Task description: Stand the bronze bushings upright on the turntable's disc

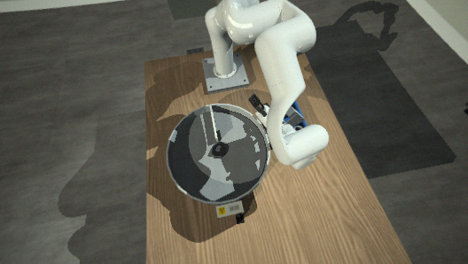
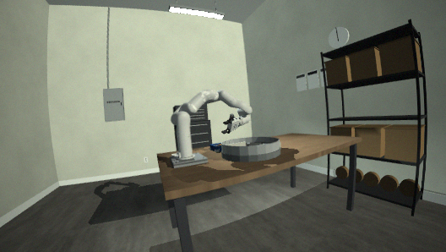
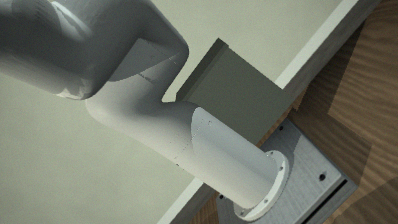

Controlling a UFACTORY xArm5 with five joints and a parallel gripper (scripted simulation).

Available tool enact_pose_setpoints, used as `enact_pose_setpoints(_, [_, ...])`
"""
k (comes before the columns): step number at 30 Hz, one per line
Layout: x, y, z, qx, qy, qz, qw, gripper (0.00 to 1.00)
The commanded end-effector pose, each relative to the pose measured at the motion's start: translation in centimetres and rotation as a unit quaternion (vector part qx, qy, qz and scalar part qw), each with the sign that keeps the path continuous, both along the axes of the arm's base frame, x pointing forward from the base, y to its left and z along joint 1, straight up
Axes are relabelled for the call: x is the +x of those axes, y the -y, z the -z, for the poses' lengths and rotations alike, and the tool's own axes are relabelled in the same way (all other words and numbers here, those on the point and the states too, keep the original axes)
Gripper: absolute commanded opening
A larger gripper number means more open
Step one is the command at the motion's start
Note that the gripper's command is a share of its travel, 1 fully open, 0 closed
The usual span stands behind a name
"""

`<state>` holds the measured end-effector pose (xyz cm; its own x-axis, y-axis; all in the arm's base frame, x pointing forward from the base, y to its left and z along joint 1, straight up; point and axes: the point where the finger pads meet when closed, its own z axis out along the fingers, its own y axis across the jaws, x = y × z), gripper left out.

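The turntable's round disc (image 1: 179,166) lies inside a grey wall (image 2: 251,152), with a dark hub (image 1: 220,149) at its middle. No bushing can be made out on the disc, which has light and dark patches. The blue crate (image 1: 296,105) (image 2: 215,147) is beside the turntable, mostly hidden by the arm in the top view. Its bushings cannot be told apart. My gripper (image 2: 227,125) is open with nothing seen between its fingers. It is raised above the crate and turntable area, tilted toward the arm's base. The wrist view shows no fingers.
A thin pale bar (image 1: 214,122) runs from the turntable wall toward the hub. A label plate (image 1: 230,208) and a small black knob (image 1: 239,218) are at the turntable's front. The arm's base plate (image 1: 227,85) (image 2: 198,161) (image 3: 312,172) stands behind the turntable.
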<state>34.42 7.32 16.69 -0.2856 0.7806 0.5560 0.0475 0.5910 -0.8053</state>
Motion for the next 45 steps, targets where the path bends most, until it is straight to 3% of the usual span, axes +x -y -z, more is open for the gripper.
enact_pose_setpoints(1, [0.1, 0.0, -0.1, 0.0, 0.002, 0.0, 1.0, 1.0])
enact_pose_setpoints(20, [0.1, 0.2, -0.1, -0.003, 0.009, 0.004, 1.0, 1.0])
enact_pose_setpoints(23, [0.4, 1.5, -0.3, -0.02, 0.049, 0.029, 0.998, 1.0])
enact_pose_setpoints(26, [0.7, 4.1, -0.6, -0.061, 0.132, 0.086, 0.986, 1.0])
enact_pose_setpoints(27, [0.7, 4.1, -0.6, -0.061, 0.132, 0.086, 0.986, 1.0])
enact_pose_setpoints(28, [0.9, 5.3, -0.7, -0.08, 0.166, 0.113, 0.976, 1.0])
enact_pose_setpoints(29, [0.9, 5.3, -0.7, -0.08, 0.166, 0.113, 0.976, 1.0])
enact_pose_setpoints(30, [1.0, 6.6, -0.9, -0.1, 0.201, 0.143, 0.964, 1.0])
enact_pose_setpoints(31, [1.0, 6.6, -0.9, -0.101, 0.203, 0.144, 0.963, 1.0])
enact_pose_setpoints(32, [1.0, 8.0, -1.1, -0.12, 0.233, 0.172, 0.95, 1.0])
enact_pose_setpoints(34, [1.0, 8.0, -1.1, -0.12, 0.233, 0.172, 0.95, 1.0])
enact_pose_setpoints(35, [1.0, 9.5, -1.3, -0.149, 0.279, 0.215, 0.924, 1.0])
enact_pose_setpoints(37, [1.0, 9.5, -1.3, -0.149, 0.279, 0.216, 0.924, 1.0])
enact_pose_setpoints(38, [0.9, 11.0, -1.5, -0.174, 0.313, 0.252, 0.899, 1.0])
enact_pose_setpoints(39, [0.9, 11.0, -1.5, -0.175, 0.316, 0.254, 0.897, 1.0])
enact_pose_setpoints(41, [0.8, 12.5, -1.8, -0.201, 0.35, 0.294, 0.866, 1.0])
enact_pose_setpoints(42, [0.8, 12.5, -1.8, -0.201, 0.35, 0.294, 0.866, 1.0])
enact_pose_setpoints(43, [0.6, 14.1, -2.1, -0.222, 0.375, 0.327, 0.838, 1.0])
enact_pose_setpoints(45, [0.6, 14.1, -2.1, -0.226, 0.382, 0.334, 0.832, 1.0])
